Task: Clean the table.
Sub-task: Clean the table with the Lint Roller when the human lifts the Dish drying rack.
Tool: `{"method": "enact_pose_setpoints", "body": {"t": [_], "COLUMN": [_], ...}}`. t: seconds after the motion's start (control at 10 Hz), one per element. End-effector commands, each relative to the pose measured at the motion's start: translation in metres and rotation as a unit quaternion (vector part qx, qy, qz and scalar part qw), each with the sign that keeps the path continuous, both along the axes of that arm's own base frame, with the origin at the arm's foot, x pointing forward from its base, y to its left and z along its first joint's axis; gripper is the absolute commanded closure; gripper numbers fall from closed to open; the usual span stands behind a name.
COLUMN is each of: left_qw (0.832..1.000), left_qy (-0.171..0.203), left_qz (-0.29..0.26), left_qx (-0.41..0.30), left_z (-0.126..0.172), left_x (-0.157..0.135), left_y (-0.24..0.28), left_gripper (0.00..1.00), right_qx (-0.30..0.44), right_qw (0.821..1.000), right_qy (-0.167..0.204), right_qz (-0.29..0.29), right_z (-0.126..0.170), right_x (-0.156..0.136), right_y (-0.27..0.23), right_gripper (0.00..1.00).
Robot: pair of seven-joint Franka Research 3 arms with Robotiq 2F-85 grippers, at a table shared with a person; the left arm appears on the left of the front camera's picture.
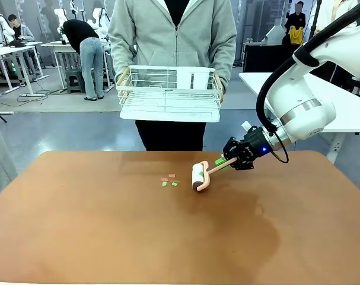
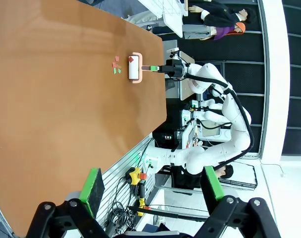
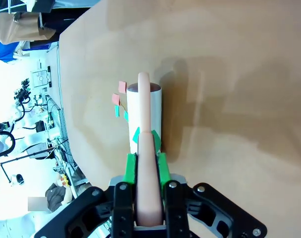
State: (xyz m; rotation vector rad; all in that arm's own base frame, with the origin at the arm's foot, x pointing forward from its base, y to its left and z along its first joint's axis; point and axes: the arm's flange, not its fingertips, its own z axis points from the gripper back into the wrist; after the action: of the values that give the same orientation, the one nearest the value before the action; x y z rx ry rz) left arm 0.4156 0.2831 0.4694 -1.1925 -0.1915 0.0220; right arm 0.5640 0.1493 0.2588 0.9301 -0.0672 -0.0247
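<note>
Fingers (image 3: 131, 168) of your right gripper (image 3: 149, 171) are clamped on the pink handle of a lint roller (image 3: 145, 111), green pads pressed flat on both sides of it. From the front, that right gripper (image 1: 222, 161) comes in from the right side, tilted down toward the middle. The lint roller (image 1: 198, 176) angles out ahead of it with its white drum down on the table (image 1: 108, 225). You have the table right in front of the robot: the wide reddish-brown top running from the near edge to the person at the far side. Small red and green paper scraps (image 1: 169, 180) lie on it near centre, just beside the drum on the robot's left of it. The same scraps (image 3: 119, 99) show next to the drum from the right wrist. One green bit sits on the drum itself. You also get a slightly darker patch (image 1: 263, 219) on the top, nearer the robot and right of centre. Your left gripper (image 2: 152, 186) is spread wide with nothing between its pads, hanging by a table (image 2: 51, 99) edge well apart from the lint roller (image 2: 134, 67). Past the far edge a person (image 1: 171, 29) in a grey hoodie holds a white wire basket (image 1: 169, 89) by both ends, above table height and not touching it. Behind on the right stands a white table (image 1: 346, 110)
</note>
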Motion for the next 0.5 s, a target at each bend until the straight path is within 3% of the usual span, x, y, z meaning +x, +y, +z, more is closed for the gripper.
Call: {"method": "enact_pose_setpoints", "body": {"t": [0.0, 0.4], "left_qw": [1.0, 1.0], "left_qy": [-0.001, -0.001], "left_qz": [-0.001, -0.001], "left_qx": [-0.003, -0.003], "left_z": [0.002, 0.002], "left_x": [-0.003, -0.003], "left_y": [0.001, 0.001], "left_gripper": [0.0, 0.0], "right_qx": [0.012, 0.013], "right_qw": [1.0, 0.999], "right_qy": [-0.004, 0.035], "right_qz": [0.003, 0.0], "right_z": [-0.006, -0.019], "right_x": [0.002, 0.009], "right_y": [0.003, 0.003], "right_gripper": [0.79, 0.79]}}
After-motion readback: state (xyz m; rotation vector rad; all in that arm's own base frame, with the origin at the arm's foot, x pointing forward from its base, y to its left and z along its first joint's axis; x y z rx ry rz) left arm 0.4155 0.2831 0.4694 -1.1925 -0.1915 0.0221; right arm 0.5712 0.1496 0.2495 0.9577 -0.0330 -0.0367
